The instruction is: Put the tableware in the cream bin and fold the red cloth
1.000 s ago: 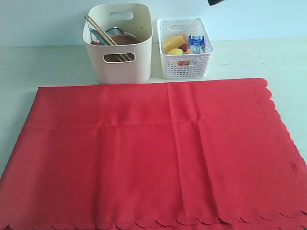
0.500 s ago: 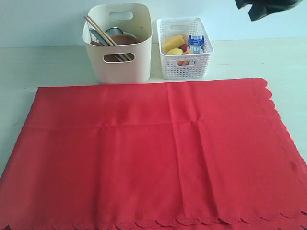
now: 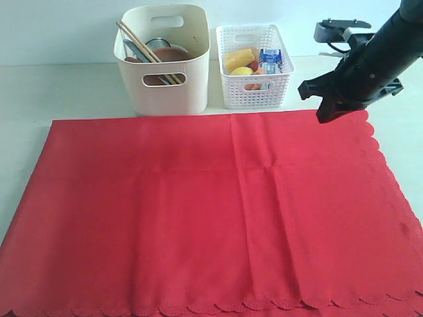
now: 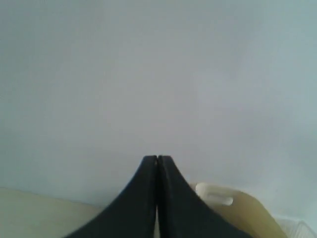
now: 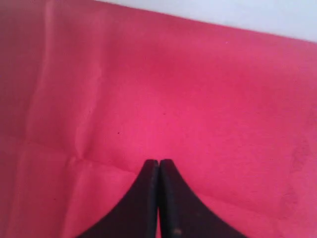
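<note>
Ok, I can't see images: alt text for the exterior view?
A red cloth lies flat, unfolded. Behind it stand a cream bin holding tableware and a white basket of food; the right gripper, jaws shut, hovers at the cloth's far right corner.

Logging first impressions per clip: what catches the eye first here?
A large red cloth lies spread flat in the foreground. Behind it stand a cream bin with chopsticks sticking out and, to its right, a white lattice basket. The shut right tool hangs above the cloth's far right corner.

Right claw (image 5: 158,161) and left claw (image 4: 157,157) both pinched together; right arm (image 3: 377,56) seemingly angled down.
</note>
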